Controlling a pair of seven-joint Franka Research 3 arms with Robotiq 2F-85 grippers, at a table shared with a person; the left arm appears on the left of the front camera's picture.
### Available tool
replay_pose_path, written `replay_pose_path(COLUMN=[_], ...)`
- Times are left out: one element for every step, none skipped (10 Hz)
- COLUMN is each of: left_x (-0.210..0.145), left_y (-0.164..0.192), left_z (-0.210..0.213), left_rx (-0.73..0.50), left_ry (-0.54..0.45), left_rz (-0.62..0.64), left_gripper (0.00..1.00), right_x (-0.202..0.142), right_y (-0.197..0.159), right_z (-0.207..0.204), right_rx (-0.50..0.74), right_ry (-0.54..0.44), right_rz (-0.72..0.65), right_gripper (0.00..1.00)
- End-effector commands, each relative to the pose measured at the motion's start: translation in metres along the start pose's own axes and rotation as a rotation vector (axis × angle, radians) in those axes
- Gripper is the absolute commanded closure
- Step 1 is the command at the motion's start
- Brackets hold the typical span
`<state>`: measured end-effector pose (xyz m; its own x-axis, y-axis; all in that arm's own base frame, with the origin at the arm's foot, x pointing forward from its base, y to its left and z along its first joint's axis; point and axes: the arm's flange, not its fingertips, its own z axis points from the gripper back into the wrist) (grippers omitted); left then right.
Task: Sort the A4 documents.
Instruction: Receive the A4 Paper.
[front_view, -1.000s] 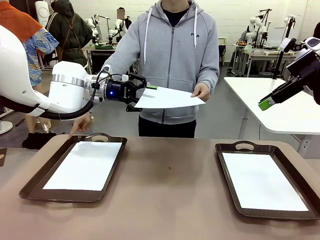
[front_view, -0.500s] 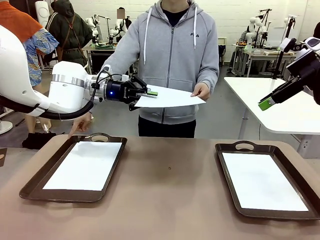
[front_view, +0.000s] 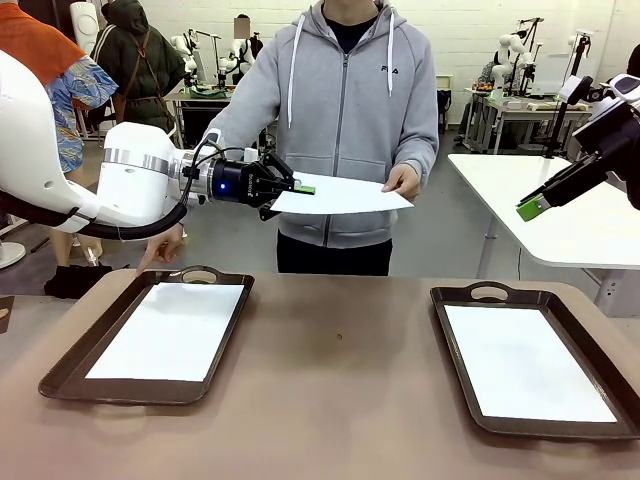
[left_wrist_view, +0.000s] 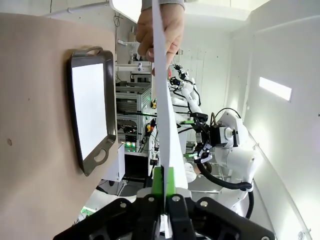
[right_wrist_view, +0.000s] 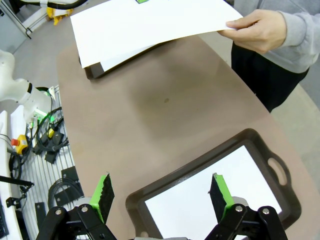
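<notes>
A person across the table holds out a white A4 document (front_view: 345, 195) by its right edge, level at chest height. My left gripper (front_view: 300, 188) is shut on that sheet's left edge. In the left wrist view the sheet (left_wrist_view: 165, 120) runs edge-on from my pinched green pads (left_wrist_view: 163, 181) up to the person's hand (left_wrist_view: 160, 30). Another sheet (front_view: 170, 328) lies in the left brown tray (front_view: 60, 375), and one more (front_view: 525, 360) in the right tray (front_view: 440, 320). My right gripper (front_view: 535, 207) hangs open, high at the right, holding nothing. It looks down on the right tray (right_wrist_view: 280, 165) between spread fingers (right_wrist_view: 105, 192).
The person's other hand (front_view: 160, 250) rests with fingertips on the table's far left edge, just behind the left tray. The brown tabletop (front_view: 340, 380) lies bare between the trays. A white table (front_view: 560, 220) stands behind at the right, below my right gripper.
My left gripper's jaws, open around the sheet's left edge a second ago, have shut on it. The sheet has settled flatter. The right arm has not moved.
</notes>
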<state>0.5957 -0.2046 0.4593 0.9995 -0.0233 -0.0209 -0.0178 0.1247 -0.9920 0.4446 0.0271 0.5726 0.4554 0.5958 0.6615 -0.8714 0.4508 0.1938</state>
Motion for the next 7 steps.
replay_pose_path(left_x=[-0.0032,-0.0031,-0.0035,-0.0045,-0.0078,-0.0012,-0.0012], left_y=[0.0006,0.0008,0.0007,-0.0007,-0.0030,-0.0007,-0.0007], left_z=[0.0032,0.0033,0.0036,0.0045,0.0075,0.0000,0.0000], left_rx=[0.002,-0.002,-0.006,-0.023,-0.054,-0.008,-0.008], left_ry=[0.022,0.024,0.028,0.028,0.023,0.013,0.013], left_rz=[-0.030,-0.033,-0.037,-0.029,-0.028,-0.012,-0.012], left_gripper=[1.00,1.00,1.00,1.00,1.00,1.00,1.00], right_x=[0.0008,0.0008,0.0008,0.0008,0.0008,0.0008,0.0008], right_y=[0.0004,0.0004,0.0004,0.0004,0.0004,0.0004,0.0004], right_z=[-0.0013,-0.0013,-0.0013,-0.0013,-0.0013,-0.0013,-0.0013], right_rx=[0.004,0.004,0.004,0.004,0.004,0.004,0.004], right_ry=[-0.002,-0.002,-0.002,-0.002,-0.002,-0.002,-0.002], right_rz=[0.001,0.001,0.001,0.001,0.001,0.001,0.001], right_gripper=[0.00,0.00,0.00,0.00,0.00,0.00,0.00])
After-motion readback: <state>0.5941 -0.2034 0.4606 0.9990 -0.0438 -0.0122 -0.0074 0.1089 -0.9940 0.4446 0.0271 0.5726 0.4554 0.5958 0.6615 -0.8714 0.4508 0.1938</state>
